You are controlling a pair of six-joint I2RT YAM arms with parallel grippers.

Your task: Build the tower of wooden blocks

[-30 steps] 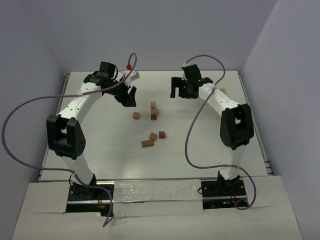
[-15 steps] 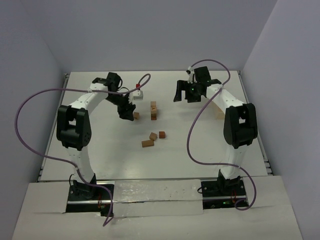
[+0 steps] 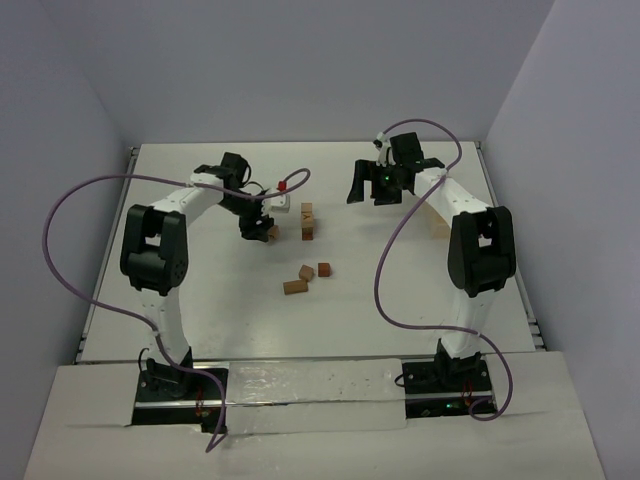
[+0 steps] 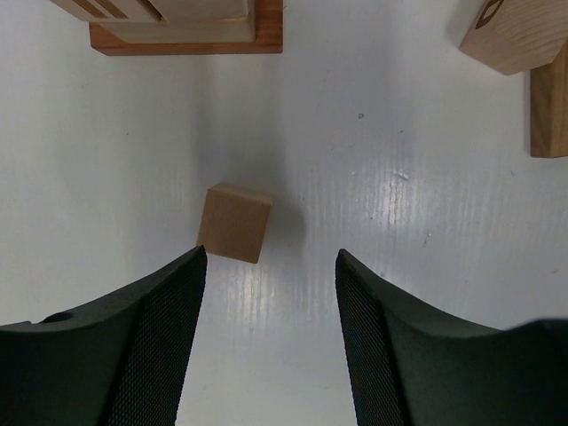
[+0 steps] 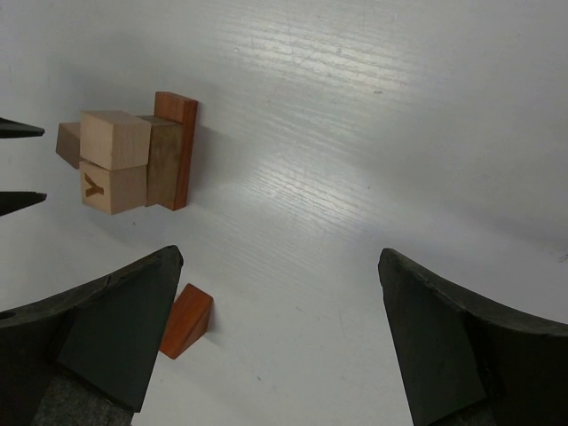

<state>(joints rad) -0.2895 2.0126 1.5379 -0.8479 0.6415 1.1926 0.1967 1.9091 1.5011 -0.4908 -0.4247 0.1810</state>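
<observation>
One tan cube (image 4: 235, 223) lies on the surface (image 4: 399, 106) just ahead of the left jaws, partly open and empty, while the right jaws gape wide, holding nothing, near the short tower (image 5: 114, 160) to the cube's right.
</observation>
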